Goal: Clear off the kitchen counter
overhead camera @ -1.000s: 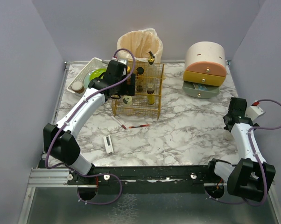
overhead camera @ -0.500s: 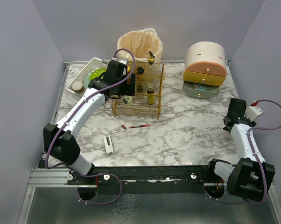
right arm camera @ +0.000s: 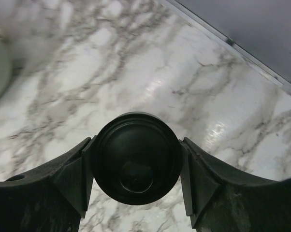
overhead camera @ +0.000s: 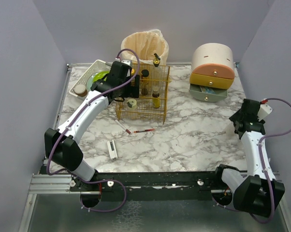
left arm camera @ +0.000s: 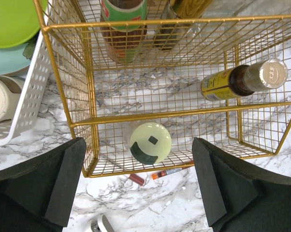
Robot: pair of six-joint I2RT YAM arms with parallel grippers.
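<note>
Right fingers (right arm camera: 70,181): closed on a round black cap (right arm camera: 136,157), one pad touching each side. The cap is clear of the surface below. This arm stands near the right edge of the tabletop (overhead camera: 194,135), well apart from everything else.

Left fingers (left arm camera: 63,179): wide open, gripping nothing, poised above the near side of a gold wire basket (left arm camera: 150,21). Directly between them, inside the basket, sits a pale green round lid (left arm camera: 150,142). A brown bottle (left arm camera: 232,82) with a yellow label stands in the right compartment; a green-labelled bottle (left arm camera: 122,19) stands at the far side.

A white perforated tray (left arm camera: 29,96) touches the basket's left side and holds a green plate (left arm camera: 12,19).

The marbled tabletop lies under both arms. It also carries a lined bin (overhead camera: 143,43), a drawer unit (overhead camera: 212,72) with its lowest drawer open, a red-tipped pen (overhead camera: 144,131), and a small white block (overhead camera: 112,150).
</note>
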